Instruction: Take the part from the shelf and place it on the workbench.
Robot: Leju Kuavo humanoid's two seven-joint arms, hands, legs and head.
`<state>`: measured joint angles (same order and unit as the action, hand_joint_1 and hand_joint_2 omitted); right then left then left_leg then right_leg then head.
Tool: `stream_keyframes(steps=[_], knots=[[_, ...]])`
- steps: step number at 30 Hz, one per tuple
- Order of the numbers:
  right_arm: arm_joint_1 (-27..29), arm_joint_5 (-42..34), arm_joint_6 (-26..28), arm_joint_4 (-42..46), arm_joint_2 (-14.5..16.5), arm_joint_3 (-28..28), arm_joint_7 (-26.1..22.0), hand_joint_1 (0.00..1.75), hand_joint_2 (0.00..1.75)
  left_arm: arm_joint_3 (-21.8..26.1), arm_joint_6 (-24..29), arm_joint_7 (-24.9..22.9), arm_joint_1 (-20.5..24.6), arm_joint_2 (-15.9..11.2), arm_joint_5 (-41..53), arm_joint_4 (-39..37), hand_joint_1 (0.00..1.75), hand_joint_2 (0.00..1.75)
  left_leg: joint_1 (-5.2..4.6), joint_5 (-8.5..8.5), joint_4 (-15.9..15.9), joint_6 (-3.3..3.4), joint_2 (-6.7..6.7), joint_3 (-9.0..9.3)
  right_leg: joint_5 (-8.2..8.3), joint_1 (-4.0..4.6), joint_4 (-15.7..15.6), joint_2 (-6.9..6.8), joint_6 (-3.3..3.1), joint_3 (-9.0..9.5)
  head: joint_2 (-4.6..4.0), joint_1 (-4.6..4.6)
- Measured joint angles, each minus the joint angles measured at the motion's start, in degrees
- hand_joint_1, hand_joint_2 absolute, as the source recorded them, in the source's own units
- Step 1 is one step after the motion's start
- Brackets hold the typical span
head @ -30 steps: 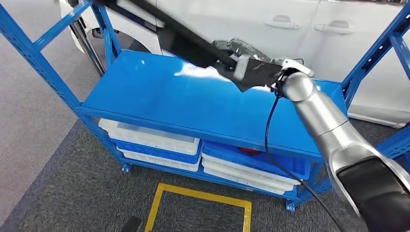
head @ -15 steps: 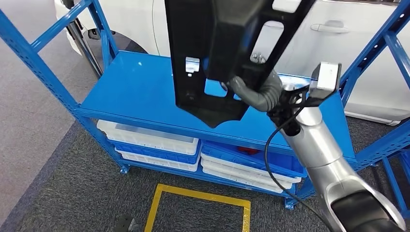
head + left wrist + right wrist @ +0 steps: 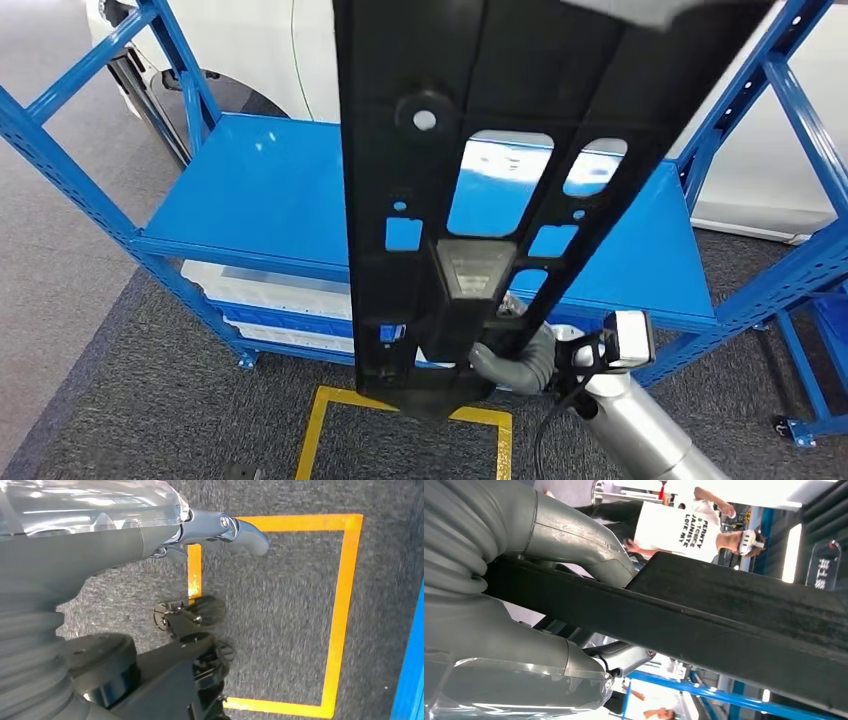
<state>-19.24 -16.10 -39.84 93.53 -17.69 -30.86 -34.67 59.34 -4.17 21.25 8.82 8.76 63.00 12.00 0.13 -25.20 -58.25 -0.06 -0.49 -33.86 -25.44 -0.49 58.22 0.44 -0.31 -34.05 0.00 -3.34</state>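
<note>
1. One black part (image 3: 480, 190), a long flat panel pierced with several cut-outs, is hanging upright close before the head camera, lifted clear of the blue shelf (image 3: 270, 190) behind it and held by its lower end.
2. One right hand (image 3: 515, 358) is gripping that lower end; in the right wrist view its thick grey fingers (image 3: 574, 542) are lying on either side of the panel's edge, clamping it.
3. One left hand (image 3: 220, 527) is hanging over the grey floor beside the yellow floor marking (image 3: 345, 610), holding nothing; its thumb is sticking out, and whether the other fingers are curled cannot be told.
4. The panel is looking stiff and probably light for its length, though held from one end it is likely levering hard against the grip and could swing or slip; its surface is looking smooth.
5. A firmer hold would probably be nearer the middle, at a cut-out rim.
6. Several pale and blue trays (image 3: 260, 295) are stacked under the shelf board; the exact count is hidden by the part.
</note>
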Motion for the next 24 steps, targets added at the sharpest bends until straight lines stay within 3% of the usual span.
stream_keyframes(steps=[2,4,5,7,9,10,11,12,14,15,19,21,23,24], knots=[[1.5,0.3,0.0,0.3,0.0,-0.5,-0.3,1.75,1.75,0.6,0.7,-0.2,-0.2,0.0,-0.4,0.0,0.0,1.75,-0.06,0.06,0.3,0.53,0.05,0.14,0.08,0.02,-0.1,0.16,0.66,0.03,0.0,0.0],[2.5,0.5,-0.1,0.6,0.0,-0.7,-0.2,1.75,1.75,1.1,1.7,-0.7,-0.3,-0.1,-0.7,0.0,0.0,1.75,0.16,0.44,0.9,1.24,0.22,0.39,-0.93,-0.06,1.0,0.12,1.21,-0.36,0.0,0.01],[2.7,0.6,-0.2,0.7,0.0,-0.8,-0.2,1.75,1.75,1.2,2.1,-1.0,-0.3,-0.1,-0.7,0.0,0.0,1.75,0.31,0.62,1.2,1.54,0.32,0.49,-2.3,-0.1,3.0,0.07,1.38,-1.23,0.0,0.01],[3.2,0.6,-0.3,0.8,0.1,-1.0,-0.1,1.75,1.75,1.4,2.9,-1.4,-0.5,-0.1,-0.6,0.0,0.0,1.75,0.3,0.7,1.2,1.81,0.47,0.46,-6.11,-0.3,10.3,-0.04,1.6,-4.51,0.0,0.0],[3.8,0.6,-0.3,0.8,0.2,-1.2,0.1,1.75,1.75,1.7,3.4,-1.7,-0.7,-0.1,-0.7,0.0,0.0,1.75,0.27,0.68,1.2,1.84,0.53,0.42,-7.89,-0.42,16.0,-0.11,1.84,-7.12,0.0,0.0],[4.0,0.7,-0.3,0.7,0.2,-1.3,0.2,1.75,1.75,1.9,3.7,-2.0,-0.8,-0.1,-0.7,0.0,0.0,1.75,0.27,0.65,1.1,1.81,0.54,0.42,-7.14,-0.49,15.8,-0.14,1.9,-6.92,0.0,0.0],[4.2,0.7,-0.3,0.7,0.2,-1.4,0.4,1.75,1.75,2.0,3.9,-2.3,-0.9,-0.1,-0.6,0.0,0.0,1.75,0.29,0.61,1.0,1.73,0.55,0.43,-5.46,-0.57,13.3,-0.22,1.88,-5.59,0.0,0.0],[4.2,0.7,-0.3,0.7,0.2,-1.4,0.5,1.75,1.75,2.1,4.1,-2.6,-0.9,0.0,-0.5,0.0,0.0,1.75,0.29,0.51,0.8,1.58,0.54,0.44,-3.44,-0.64,9.2,-0.39,1.79,-3.45,0.0,0.0],[4.3,0.7,-0.3,0.7,0.2,-1.5,0.6,1.75,1.75,2.1,4.2,-2.9,-0.9,0.0,-0.5,0.0,0.0,1.75,0.09,0.26,0.3,1.08,0.53,0.32,-1.17,-0.49,2.3,-0.73,1.36,-0.01,0.0,0.0],[4.3,0.8,-0.3,0.7,0.2,-1.5,0.7,1.75,1.75,2.1,4.3,-2.9,-0.9,0.0,-0.5,0.0,0.0,1.75,-0.01,0.2,0.2,0.76,0.53,0.25,-0.91,-0.38,0.8,-0.78,1.1,0.67,0.0,0.0],[4.5,0.8,-0.3,0.7,-0.2,-1.6,0.7,1.75,1.75,2.1,4.3,-3.0,-0.9,0.0,-0.5,0.0,0.0,1.75,0.09,-0.48,-0.6,-0.58,0.6,-0.03,-0.59,-0.31,0.1,-0.54,-0.25,0.73,0.0,0.0],[4.5,0.8,-0.3,0.7,-0.7,-1.6,0.7,1.75,1.75,2.2,4.3,-3.0,-0.9,0.0,-0.5,0.0,0.0,1.75,0.23,-3.47,-5.1,-1.15,0.56,-1.95,-0.39,-0.41,-0.1,-0.6,-0.83,0.79,0.0,0.0],[4.7,0.8,-0.3,0.7,-1.1,-1.8,0.7,1.75,1.75,2.2,4.3,-3.0,-0.9,0.0,-0.5,0.0,0.0,1.75,0.28,-7.17,-13.0,-1.47,0.56,-5.45,-0.36,-0.28,-0.1,-0.59,-1.07,0.67,0.0,0.0],[4.7,0.8,-0.3,0.7,-1.3,-1.8,0.7,1.75,1.75,2.2,4.3,-3.0,-1.0,0.0,-0.5,0.0,0.0,1.75,0.3,-7.88,-15.6,-1.5,0.56,-6.6,-0.36,-0.2,-0.1,-0.56,-1.09,0.64,0.0,0.0]])
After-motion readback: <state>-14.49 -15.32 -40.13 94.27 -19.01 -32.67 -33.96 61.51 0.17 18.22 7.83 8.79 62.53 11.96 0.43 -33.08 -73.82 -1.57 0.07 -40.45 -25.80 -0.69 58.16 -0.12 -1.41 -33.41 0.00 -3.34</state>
